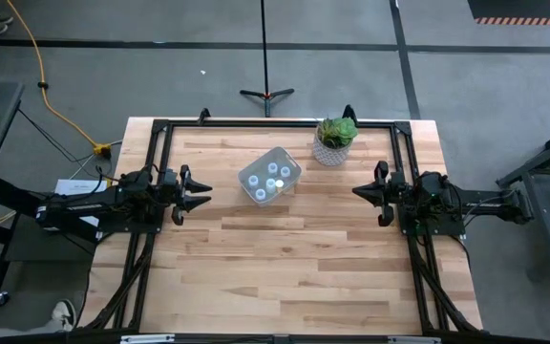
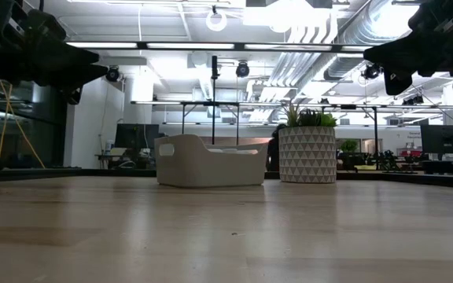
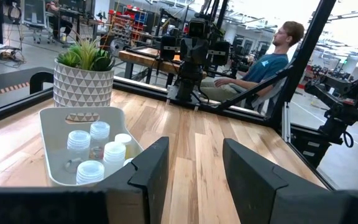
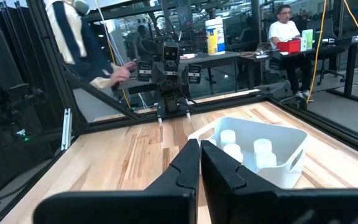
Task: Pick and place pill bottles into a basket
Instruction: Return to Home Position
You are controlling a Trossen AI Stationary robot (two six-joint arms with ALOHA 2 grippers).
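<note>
You've got the basket [image 1: 248, 177] between the two arms on the table [image 1: 294, 272], near the white plant pot [image 1: 335, 145]. It's a small pale translucent bin w/ rounded corners & a cut-out handle. The pill bottles [image 3: 98, 152] sit inside it: tiny whitish cylinders w/ round white caps, clustered, most caps-up; exact count can't be read. The left gripper [image 1: 205, 190] hangs at the table's left side, jaws apart, nothing btwn them. The right gripper [image 4: 201, 163] hangs at the right side, jaws closed together, empty. Both are well apart from the basket.
</note>
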